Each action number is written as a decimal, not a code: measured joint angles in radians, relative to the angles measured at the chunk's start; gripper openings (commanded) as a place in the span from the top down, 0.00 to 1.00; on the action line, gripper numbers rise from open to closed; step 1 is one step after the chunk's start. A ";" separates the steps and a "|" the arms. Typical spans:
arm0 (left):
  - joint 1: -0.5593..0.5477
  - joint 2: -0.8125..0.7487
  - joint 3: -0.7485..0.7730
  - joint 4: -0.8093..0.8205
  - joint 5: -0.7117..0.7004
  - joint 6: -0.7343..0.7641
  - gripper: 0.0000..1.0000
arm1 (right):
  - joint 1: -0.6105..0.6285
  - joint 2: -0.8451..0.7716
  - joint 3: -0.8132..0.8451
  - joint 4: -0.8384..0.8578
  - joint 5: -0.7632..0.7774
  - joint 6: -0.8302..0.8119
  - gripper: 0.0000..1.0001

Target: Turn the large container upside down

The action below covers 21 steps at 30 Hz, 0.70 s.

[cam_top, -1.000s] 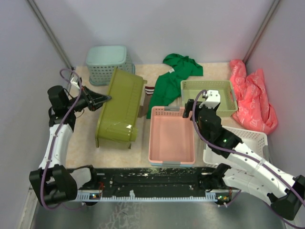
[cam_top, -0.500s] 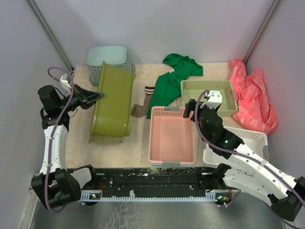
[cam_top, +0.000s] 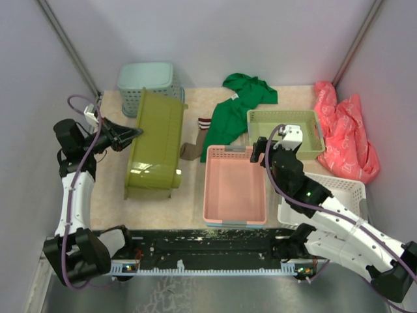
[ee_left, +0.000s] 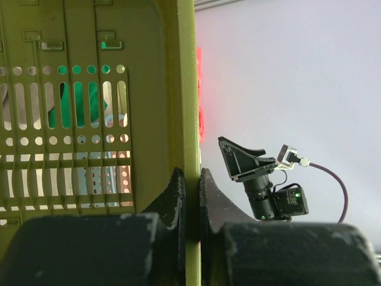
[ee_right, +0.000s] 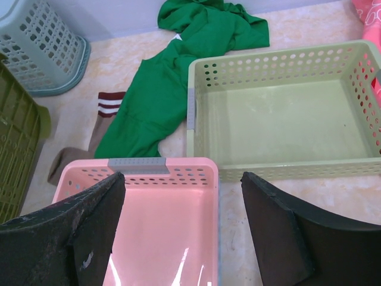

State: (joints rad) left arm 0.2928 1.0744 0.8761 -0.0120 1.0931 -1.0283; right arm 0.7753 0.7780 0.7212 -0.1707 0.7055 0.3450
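Observation:
The large olive-green basket [cam_top: 156,147] stands tipped on its side at the left of the table, its smooth long side facing up. My left gripper [cam_top: 133,134] is shut on the basket's left rim. In the left wrist view the two fingers pinch the rim [ee_left: 189,119], and the slotted wall [ee_left: 71,119] fills the left half. My right gripper [cam_top: 270,147] is open and empty, hovering over the far end of the pink tray [ee_right: 161,226]. A sliver of the olive basket [ee_right: 18,149] shows at the left edge of the right wrist view.
A teal grid-holed basket [cam_top: 148,86] stands right behind the olive one. A green garment [cam_top: 238,107] and a sock [cam_top: 192,149] lie mid-table. A pale green tray [cam_top: 287,132], a white basket [cam_top: 335,195] and red cloth [cam_top: 345,134] crowd the right side.
My left gripper pulled the olive basket's rim to the left over the last second, turning the basket further over onto its side; in the last half second it shifted slightly. The right arm stayed put.

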 measured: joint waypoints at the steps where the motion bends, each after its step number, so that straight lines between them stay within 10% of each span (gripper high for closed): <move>1: 0.000 0.002 -0.007 0.006 0.003 -0.006 1.00 | 0.000 0.000 -0.003 -0.002 0.000 0.001 0.21; 9: 0.000 0.038 -0.062 0.089 0.035 -0.090 1.00 | 0.000 0.000 -0.009 -0.005 0.000 0.018 0.21; 17: 0.000 0.092 0.004 -0.071 -0.017 0.099 0.16 | 0.000 0.000 -0.009 -0.011 -0.001 0.021 0.21; 21: 0.000 0.118 0.117 -0.297 -0.146 0.304 0.06 | 0.000 -0.005 -0.010 -0.018 0.000 0.024 0.21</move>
State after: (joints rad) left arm 0.2928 1.1927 0.9928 -0.3088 0.9474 -0.7238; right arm 0.7753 0.7731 0.7113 -0.1890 0.7052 0.3687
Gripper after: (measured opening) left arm 0.893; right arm 0.793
